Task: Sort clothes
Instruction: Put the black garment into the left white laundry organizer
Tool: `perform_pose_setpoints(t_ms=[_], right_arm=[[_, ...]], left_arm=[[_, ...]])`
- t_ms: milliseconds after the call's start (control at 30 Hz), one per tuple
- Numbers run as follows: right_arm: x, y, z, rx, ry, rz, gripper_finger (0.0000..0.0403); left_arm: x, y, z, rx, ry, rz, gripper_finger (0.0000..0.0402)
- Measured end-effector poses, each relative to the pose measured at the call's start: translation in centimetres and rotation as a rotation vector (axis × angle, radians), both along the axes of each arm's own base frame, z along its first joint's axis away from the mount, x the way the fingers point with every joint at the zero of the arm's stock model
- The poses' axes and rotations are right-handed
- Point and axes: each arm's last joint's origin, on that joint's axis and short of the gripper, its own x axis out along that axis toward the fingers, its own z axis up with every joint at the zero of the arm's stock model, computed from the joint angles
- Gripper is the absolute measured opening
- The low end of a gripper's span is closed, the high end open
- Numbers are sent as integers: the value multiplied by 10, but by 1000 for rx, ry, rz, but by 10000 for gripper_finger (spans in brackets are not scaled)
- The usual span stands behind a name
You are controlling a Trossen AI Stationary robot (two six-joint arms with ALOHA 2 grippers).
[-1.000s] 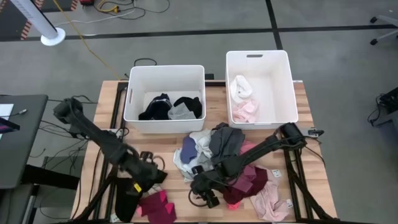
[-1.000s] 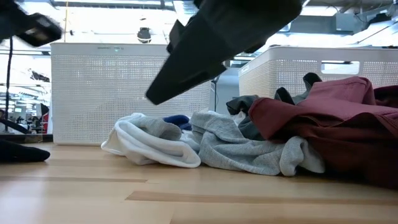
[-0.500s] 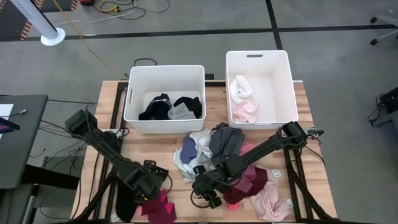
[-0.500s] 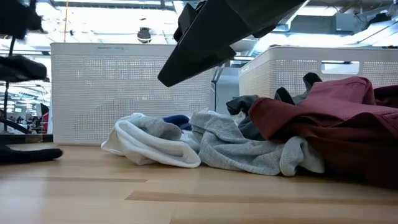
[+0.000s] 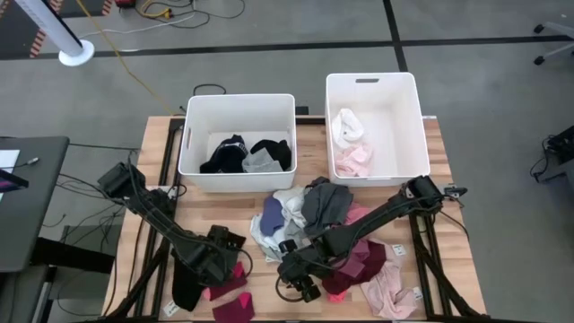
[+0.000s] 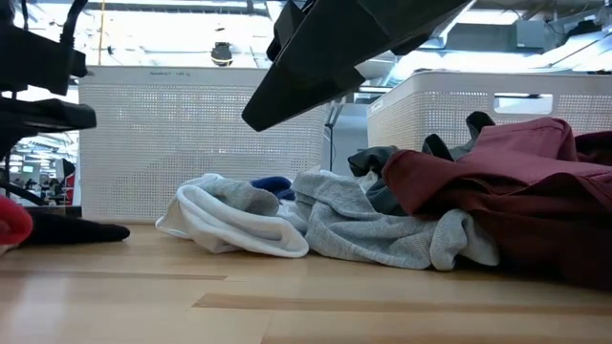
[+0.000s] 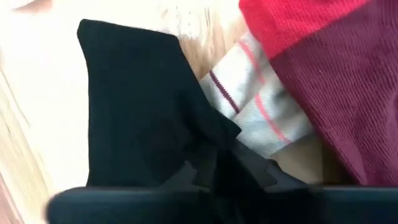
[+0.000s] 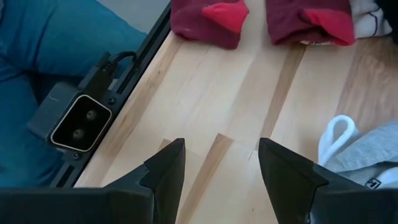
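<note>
Down at the near edge of the table (image 5: 157, 224), the left gripper (image 5: 213, 267) is pinching its fingers together on a black garment (image 7: 134, 124), just beside the maroon and red socks (image 5: 231, 298). Next to it the right gripper (image 8: 217, 163) is hanging over bare wood with its fingers spread apart, holding nothing. Behind them the pile of clothes (image 5: 309, 215) is lying mid-table. Farther back, the left bin (image 5: 238, 103) is holding dark pieces and the right bin (image 5: 372, 82) white and pink ones.
</note>
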Motion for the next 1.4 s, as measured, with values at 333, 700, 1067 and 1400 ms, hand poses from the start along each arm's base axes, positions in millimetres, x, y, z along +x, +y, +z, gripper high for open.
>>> perform_pose_setpoints(t_ms=[333,700,1067,1400], right_arm=[[3,1,2,3,-44,12,218],[24,-18,17,-61,-282,-161,218],[37,-41,18,-47,-470,-301,218],[37,-40,18,43,-583,-217,264]], left_arm=[[-1,4,49,-25,-158,-33,5],[-5,14,148,-101,-638,-144,3],[-3,12,182,-109,-854,-312,3],[1,21,178,-56,-811,-317,3]])
